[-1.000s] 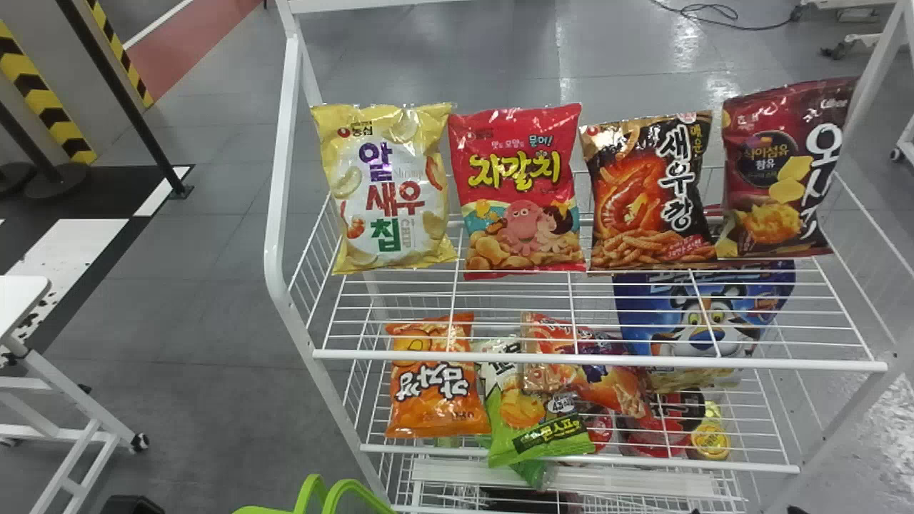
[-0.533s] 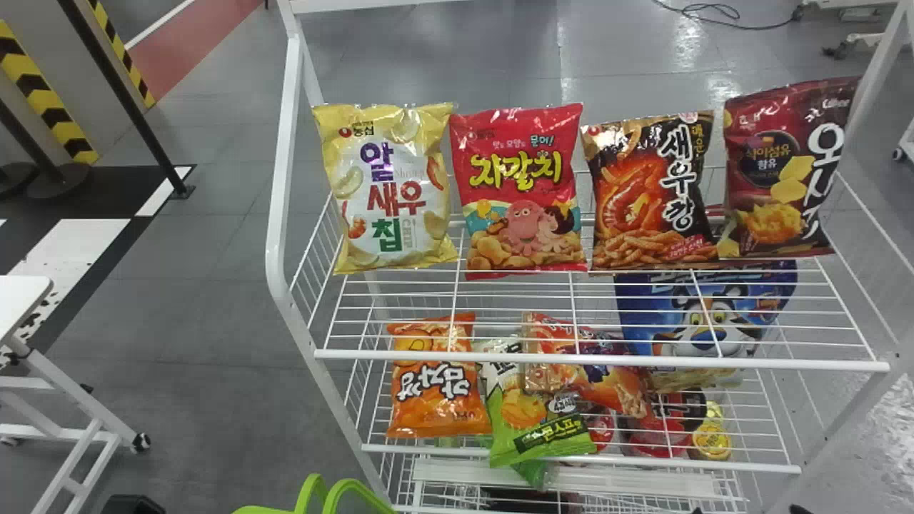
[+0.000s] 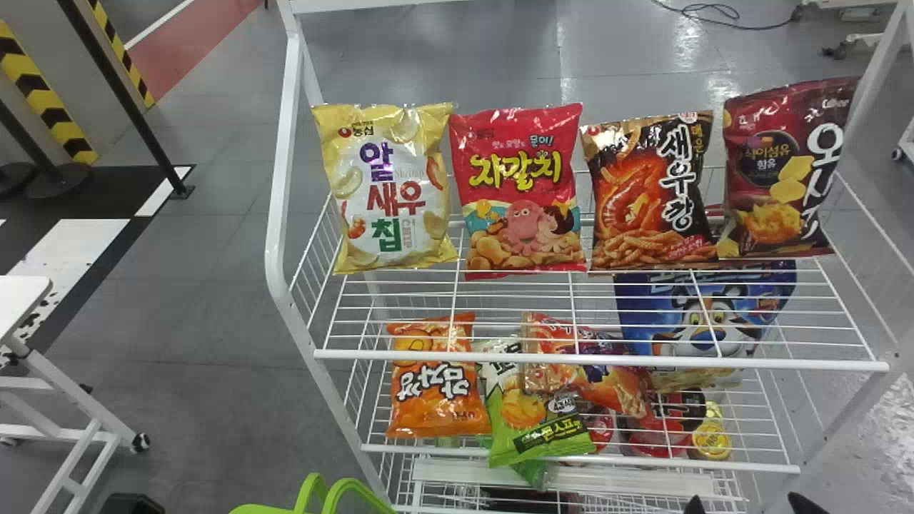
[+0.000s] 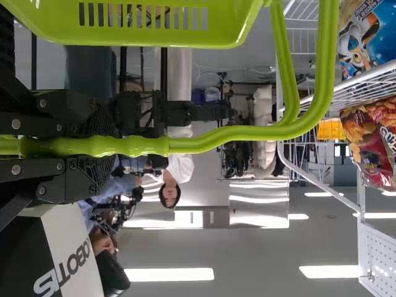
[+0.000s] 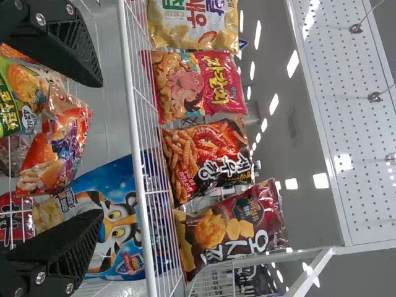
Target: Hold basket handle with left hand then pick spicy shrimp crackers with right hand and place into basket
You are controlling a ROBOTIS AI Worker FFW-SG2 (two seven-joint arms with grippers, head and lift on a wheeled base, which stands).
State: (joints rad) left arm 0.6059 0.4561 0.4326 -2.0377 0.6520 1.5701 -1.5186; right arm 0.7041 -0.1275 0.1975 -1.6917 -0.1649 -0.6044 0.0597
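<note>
A grey floor (image 3: pixel 200 307) lies under and around the white rack (image 3: pixel 277 178), which takes up most of the head view. Past it, in the right wrist view, rises a white perforated panel (image 5: pixel 352 124). At the left edge of the head view is a white table (image 3: pixel 21 296) on wheels, apart from the rack. The green basket (image 4: pixel 161 38) hangs from the basket handle (image 4: pixel 241 135), whose curved bars also reach into the bottom edge of the head view, close to the rack's left front.

On the lower shelf, a big blue bag (image 3: pixel 707 332) is at the right, with an orange bag (image 3: pixel 435 400) at the left and a green bag (image 3: pixel 535 432) between.

Four bags stand side by side on the upper shelf: a yellow bag (image 3: pixel 385 185), a red bag (image 3: pixel 518 193), then the spicy shrimp crackers (image 3: pixel 643 193), then a dark red bag (image 3: pixel 778 171) at the right end. The crackers are upright, just beside both neighbours.

The left hand (image 4: pixel 102 146) is closed on the basket handle, one finger on each side. The right hand (image 3: pixel 746 504) is at the bottom edge of the head view, fingers wide apart and holding nothing, apart from the crackers.

Smallest is a yellow tub (image 3: pixel 710 439) on the lower shelf.
</note>
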